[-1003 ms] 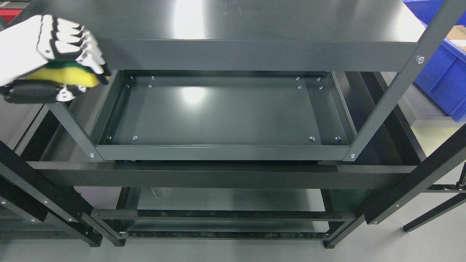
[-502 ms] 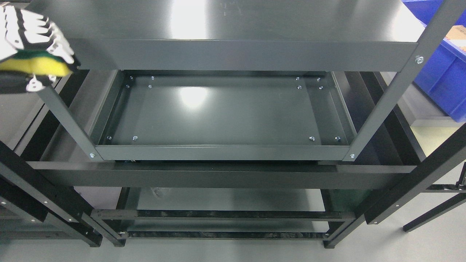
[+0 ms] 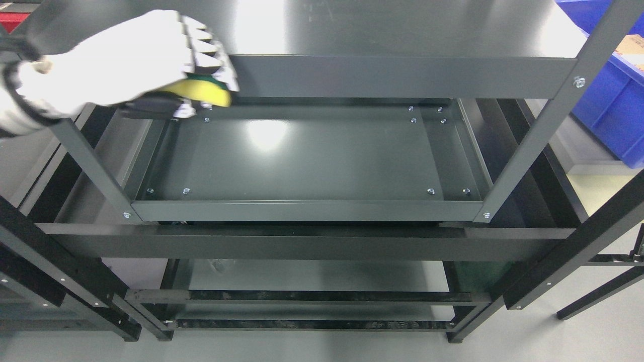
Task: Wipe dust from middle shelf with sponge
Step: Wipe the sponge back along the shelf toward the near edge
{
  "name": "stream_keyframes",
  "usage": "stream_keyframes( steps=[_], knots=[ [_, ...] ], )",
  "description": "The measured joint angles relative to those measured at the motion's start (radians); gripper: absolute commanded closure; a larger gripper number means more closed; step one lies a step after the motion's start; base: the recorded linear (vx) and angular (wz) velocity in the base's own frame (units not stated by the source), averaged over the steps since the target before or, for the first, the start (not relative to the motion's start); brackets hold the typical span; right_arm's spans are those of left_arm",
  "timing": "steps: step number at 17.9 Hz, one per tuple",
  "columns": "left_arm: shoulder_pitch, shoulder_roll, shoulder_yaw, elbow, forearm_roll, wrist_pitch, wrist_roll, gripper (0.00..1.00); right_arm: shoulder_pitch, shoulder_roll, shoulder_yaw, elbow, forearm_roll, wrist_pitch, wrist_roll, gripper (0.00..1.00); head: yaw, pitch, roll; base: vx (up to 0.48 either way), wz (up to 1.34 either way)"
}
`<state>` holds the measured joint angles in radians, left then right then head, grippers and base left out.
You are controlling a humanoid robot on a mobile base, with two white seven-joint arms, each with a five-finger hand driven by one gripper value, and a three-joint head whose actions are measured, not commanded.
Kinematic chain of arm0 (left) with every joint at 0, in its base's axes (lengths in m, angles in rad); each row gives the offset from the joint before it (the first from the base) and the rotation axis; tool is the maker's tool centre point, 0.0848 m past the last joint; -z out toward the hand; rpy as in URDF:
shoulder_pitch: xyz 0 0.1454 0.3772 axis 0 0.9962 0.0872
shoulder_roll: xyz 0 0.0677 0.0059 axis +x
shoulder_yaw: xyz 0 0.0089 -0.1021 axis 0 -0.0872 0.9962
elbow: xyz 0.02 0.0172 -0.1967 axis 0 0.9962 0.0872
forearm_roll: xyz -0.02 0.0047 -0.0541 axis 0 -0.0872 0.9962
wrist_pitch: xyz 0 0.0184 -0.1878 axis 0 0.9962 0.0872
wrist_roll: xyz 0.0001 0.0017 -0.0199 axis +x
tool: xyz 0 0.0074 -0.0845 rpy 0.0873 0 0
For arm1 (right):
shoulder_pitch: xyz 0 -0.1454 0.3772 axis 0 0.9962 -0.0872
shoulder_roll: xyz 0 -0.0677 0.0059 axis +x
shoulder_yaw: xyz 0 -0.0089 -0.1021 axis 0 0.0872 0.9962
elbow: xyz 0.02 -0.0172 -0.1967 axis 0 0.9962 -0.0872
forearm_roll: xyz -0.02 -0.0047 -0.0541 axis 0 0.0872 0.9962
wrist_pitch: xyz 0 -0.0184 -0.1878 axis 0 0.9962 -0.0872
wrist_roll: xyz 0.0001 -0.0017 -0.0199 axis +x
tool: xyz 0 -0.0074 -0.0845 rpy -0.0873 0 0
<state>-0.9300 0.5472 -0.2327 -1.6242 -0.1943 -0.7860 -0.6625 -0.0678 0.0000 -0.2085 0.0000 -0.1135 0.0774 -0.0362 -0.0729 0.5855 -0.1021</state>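
Right now your left hand (image 3: 151, 60) comes in from the upper left of the head view, white-shelled with dark joints, its fingers (image 3: 206, 48) curled down over the sponge (image 3: 201, 90) and the thumb pressed in from below, so the sponge is clamped between them. You can see only the front of that sponge: a yellow body with a thin green scouring layer on top, showing between the fingers and thumb. Your hand sits at the far left corner of the middle shelf (image 3: 312, 156), in front of the front lip of the top shelf (image 3: 402, 75), and the sponge hangs over the shelf's back left edge; whether it actually touches the metal you cannot tell from this angle. Moving outward, the middle shelf is a shallow dark grey tray with small bolts near its corners and a bright glare patch on its floor. Below it you see a lower shelf (image 3: 312, 276) behind black cross rails. Off to your far right, a blue bin (image 3: 614, 100) stands beyond the rack's upright post (image 3: 543, 125).
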Motion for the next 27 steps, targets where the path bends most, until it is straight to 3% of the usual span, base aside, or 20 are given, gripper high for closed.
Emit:
stream_keyframes(
  steps=[3,6,11,17,23,27],
  knots=[
    [-0.034,-0.148,-0.072,0.018,-0.111,0.000,0.004,1.00,0.000,0.000,0.000,0.000,0.000,0.000,0.000,0.00,0.0000,0.000,0.000,0.000,0.00],
    [-0.060,-0.244,-0.151,0.033,-0.175,0.000,0.049,1.00,0.000,0.000,0.000,0.000,0.000,0.000,0.000,0.00,0.0000,0.000,0.000,0.000,0.00],
    [-0.089,-0.354,-0.289,0.050,-0.278,0.007,0.297,1.00,0.000,0.000,0.000,0.000,0.000,0.000,0.000,0.00,0.0000,0.000,0.000,0.000,0.00],
    [-0.093,-0.440,-0.475,0.076,-0.359,0.151,0.505,1.00,0.000,0.000,0.000,0.000,0.000,0.000,0.000,0.00,0.0000,0.000,0.000,0.000,0.00],
    [0.117,-0.488,-0.573,0.119,-0.271,0.308,0.733,0.99,0.000,0.000,0.000,0.000,0.000,0.000,0.000,0.00,0.0000,0.000,0.000,0.000,0.00],
    [0.342,-0.509,-0.513,0.116,-0.141,0.429,0.807,1.00,0.000,0.000,0.000,0.000,0.000,0.000,0.000,0.00,0.0000,0.000,0.000,0.000,0.00]
  ],
)
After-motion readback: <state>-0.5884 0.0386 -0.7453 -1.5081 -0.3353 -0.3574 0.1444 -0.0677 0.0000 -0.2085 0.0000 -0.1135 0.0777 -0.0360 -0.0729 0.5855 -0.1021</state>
